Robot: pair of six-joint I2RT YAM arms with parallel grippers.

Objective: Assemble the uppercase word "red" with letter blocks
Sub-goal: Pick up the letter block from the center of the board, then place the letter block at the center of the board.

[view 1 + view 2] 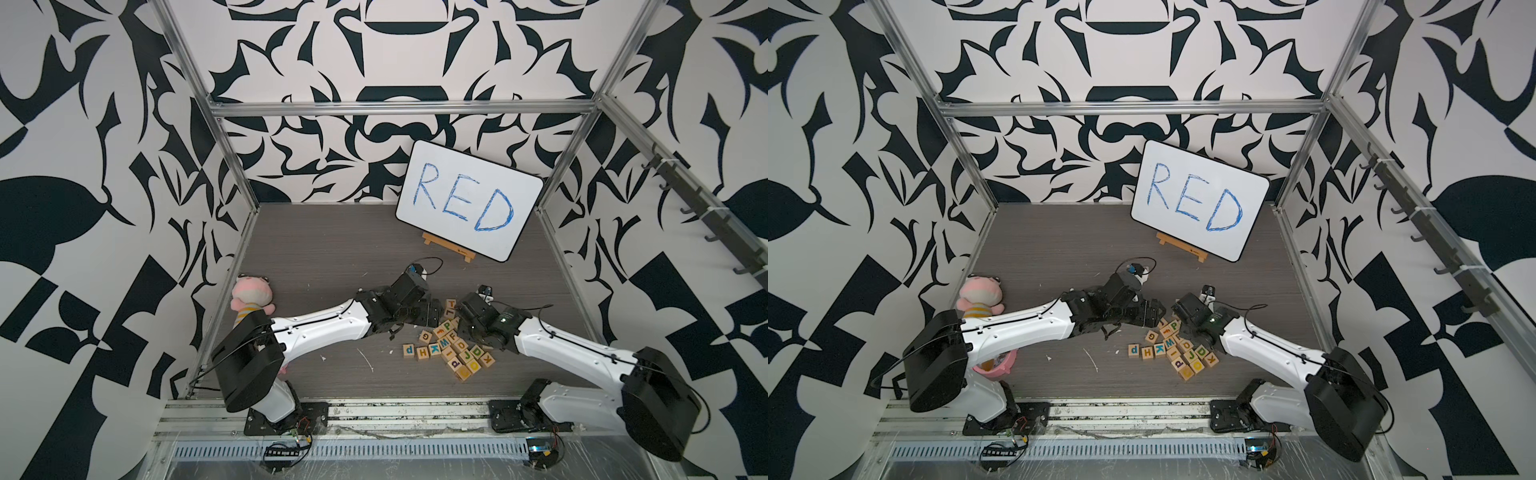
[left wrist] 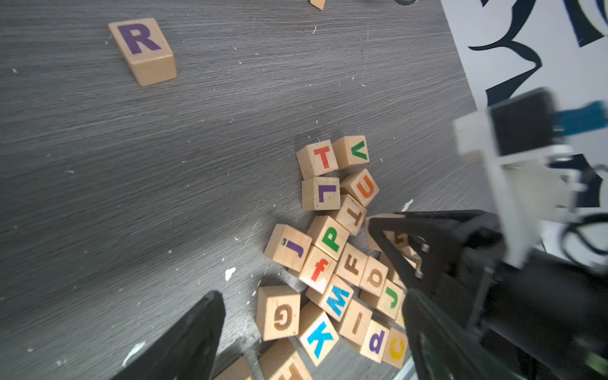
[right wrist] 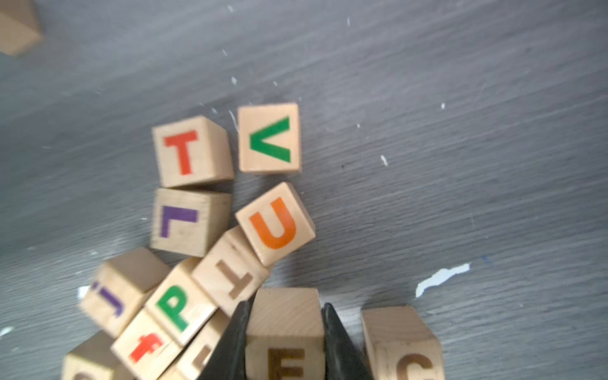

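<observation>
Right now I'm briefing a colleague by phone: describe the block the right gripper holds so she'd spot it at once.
In front of the whiteboard reading RED, letter blocks lie heaped on the grey table. At the heap's edge the right gripper is shut on the E block: brown letter, black fingers on two sides, unlike the free C block beside it.

Block pile [image 1: 449, 345] lies right of centre on the table [image 1: 332, 257]; board [image 1: 469, 199] stands behind it. R block [image 2: 141, 49] lies apart from the pile; E block [image 3: 284, 329] at its edge.
</observation>
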